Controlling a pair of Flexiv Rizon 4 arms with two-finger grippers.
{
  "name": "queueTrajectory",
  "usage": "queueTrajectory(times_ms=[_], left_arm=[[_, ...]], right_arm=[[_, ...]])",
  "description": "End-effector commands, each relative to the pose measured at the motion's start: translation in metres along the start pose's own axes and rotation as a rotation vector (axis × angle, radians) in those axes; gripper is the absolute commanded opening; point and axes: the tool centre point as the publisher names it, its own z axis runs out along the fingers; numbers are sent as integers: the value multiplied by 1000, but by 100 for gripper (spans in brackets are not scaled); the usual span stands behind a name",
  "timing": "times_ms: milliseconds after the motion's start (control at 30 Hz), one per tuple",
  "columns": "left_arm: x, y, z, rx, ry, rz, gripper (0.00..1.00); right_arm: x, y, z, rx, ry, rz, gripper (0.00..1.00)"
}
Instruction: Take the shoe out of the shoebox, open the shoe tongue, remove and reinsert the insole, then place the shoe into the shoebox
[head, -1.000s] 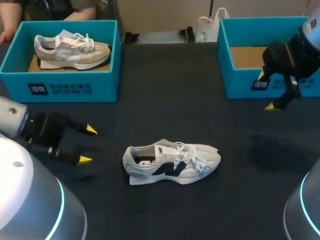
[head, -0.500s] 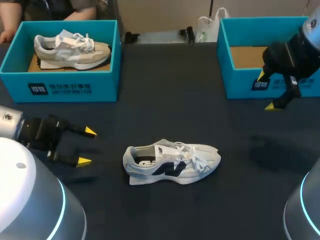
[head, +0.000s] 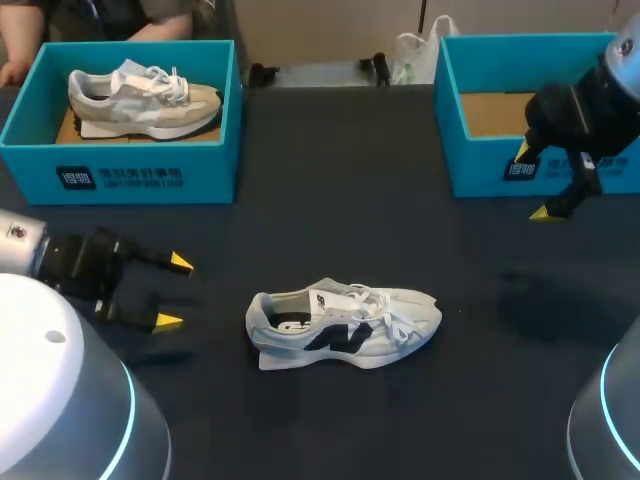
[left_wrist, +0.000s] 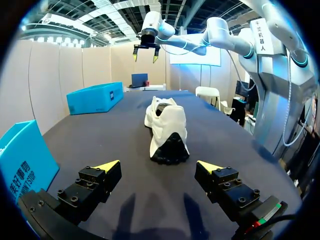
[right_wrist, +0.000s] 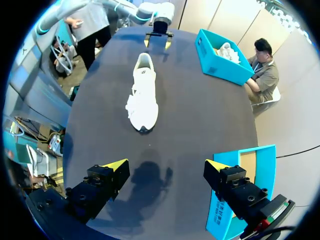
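The dark desk (head: 330, 200) carries one white-and-grey lace-up sneaker with a dark side logo (head: 343, 325), near the middle of the surface and outside both boxes. Its heel points toward the robot's left and its toe toward the robot's right. The laces lie across the tongue, and the collar opening is visible from above.

The left claw (head: 175, 291) hovers low over the desk, to the left of the sneaker's heel and apart from it. Its two yellow-tipped fingers are spread wide and grip nothing. In the left wrist view the sneaker lies straight ahead of the claw, heel first, in line with the gap between the fingers.

The right claw (head: 533, 181) hangs above the desk, just in front of the near wall of the open teal cardboard shoebox at the far right (head: 480, 165). Its fingers are also spread wide and grip nothing. The brown cardboard floor of this box is visible.

A second open teal shoebox (head: 130, 175) stands at the far left. It contains a beige-and-white sneaker (head: 140, 95).
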Motion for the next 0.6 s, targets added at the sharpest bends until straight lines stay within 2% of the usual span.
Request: queueTrajectory(times_ms=[33, 300, 367, 600], left_arm=[[0, 0, 0, -1, 0, 0, 100], [0, 0, 0, -1, 0, 0, 100], [6, 2, -3, 1, -10, 24, 100], [27, 7, -13, 97, -40, 29, 100]], right_arm=[[0, 0, 1, 2, 0, 1, 100], [0, 0, 1, 2, 0, 1, 100], [0, 0, 1, 2, 0, 1, 100], [0, 0, 1, 2, 0, 1, 100]])
